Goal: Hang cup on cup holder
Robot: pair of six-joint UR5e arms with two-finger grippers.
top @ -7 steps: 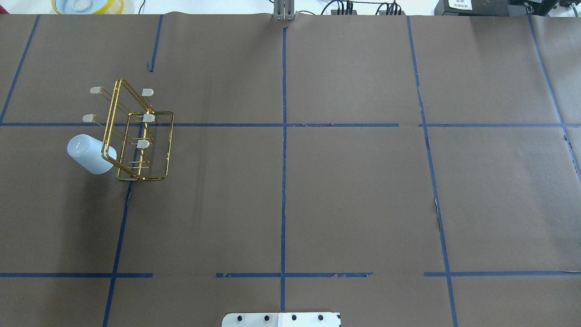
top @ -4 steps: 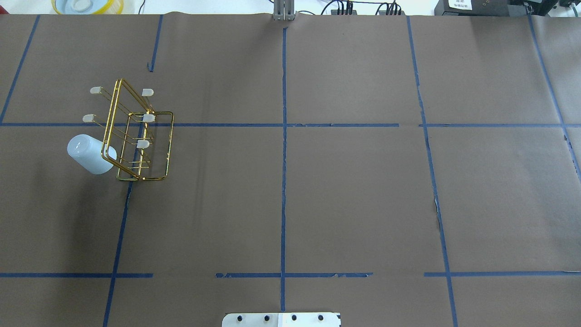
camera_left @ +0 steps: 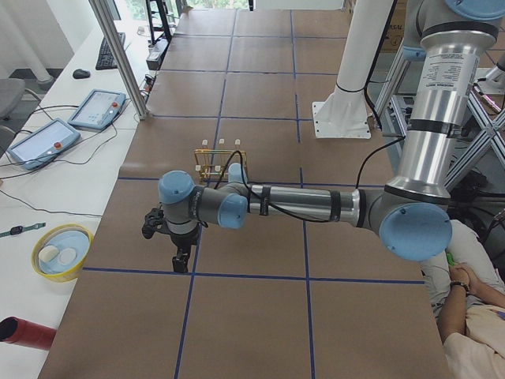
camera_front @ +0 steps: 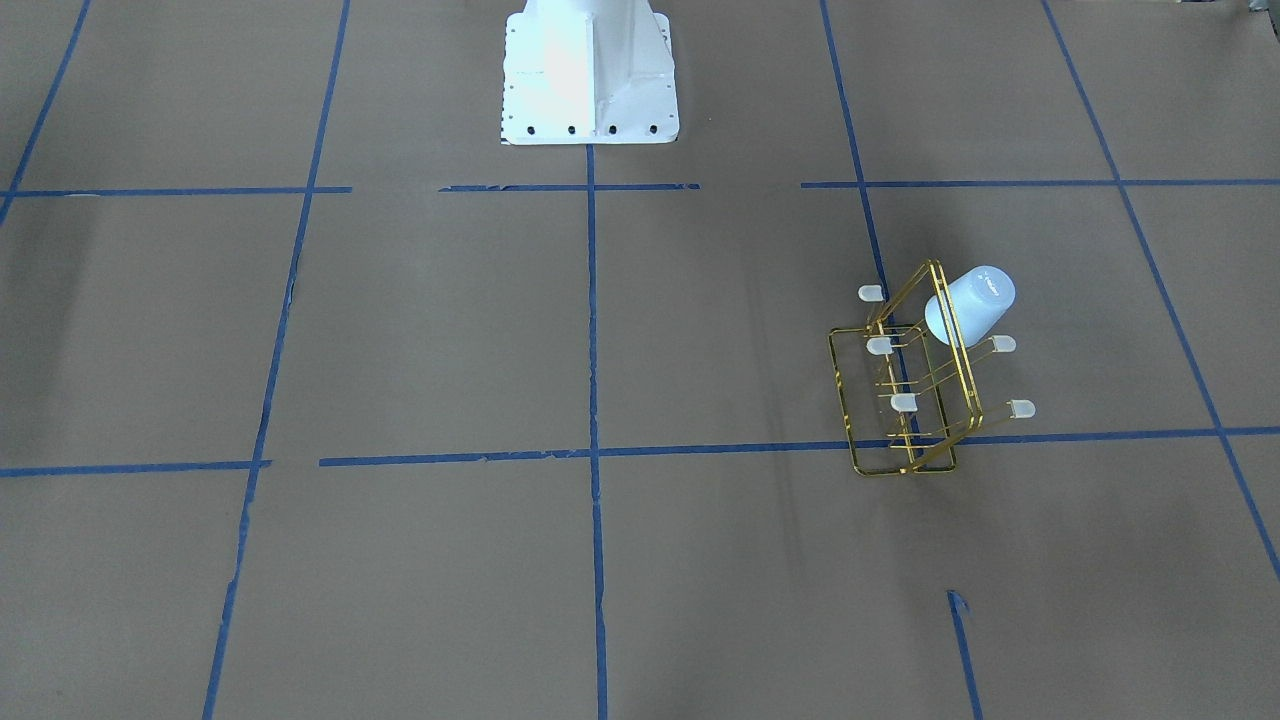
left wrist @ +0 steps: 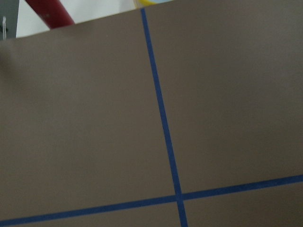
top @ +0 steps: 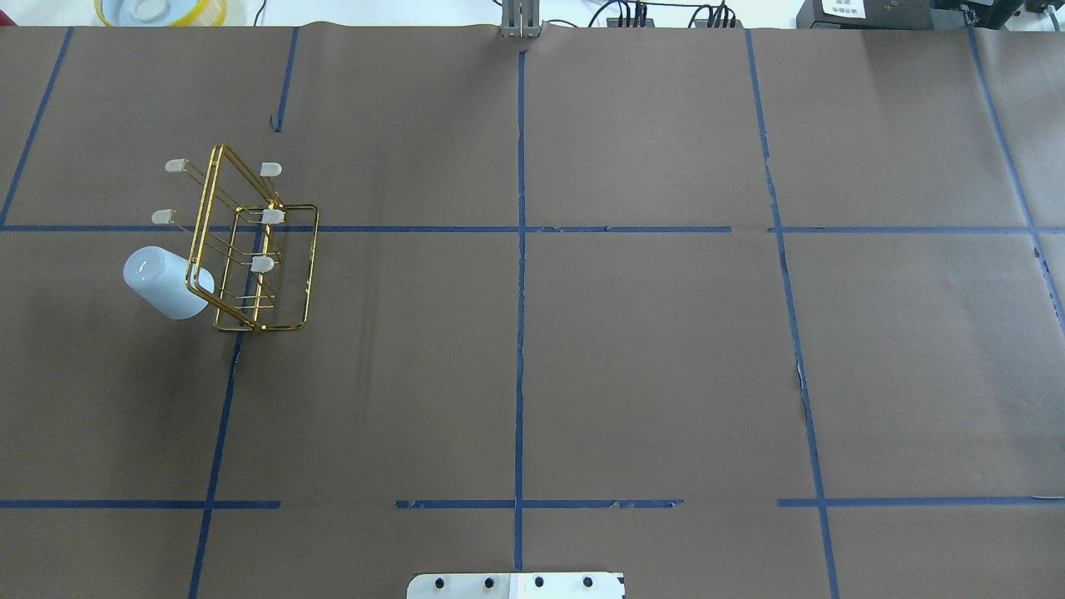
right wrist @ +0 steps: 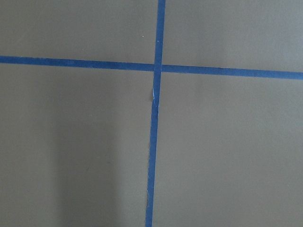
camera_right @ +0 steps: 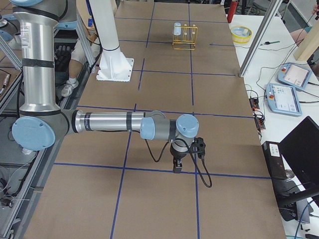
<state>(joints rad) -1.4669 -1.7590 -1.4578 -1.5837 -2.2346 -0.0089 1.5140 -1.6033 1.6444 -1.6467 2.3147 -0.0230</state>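
A pale cup point(top: 166, 281) hangs tilted on a prong of the gold wire rack point(top: 263, 264) on the table point(top: 582, 349). Left jaws and right jaws hover well apart from the rack; whether they are apart or together, I cannot tell.

Left arm point(camera_left: 300, 204) stretched over table point(camera_left: 252, 316), left claw point(camera_left: 181, 266) pointing down, cup holder point(camera_left: 211, 165) behind

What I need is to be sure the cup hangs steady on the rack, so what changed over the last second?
Nothing visibly changed in the overhead view. The cup stays tilted on the same prong of the cup holder, which has not shifted.
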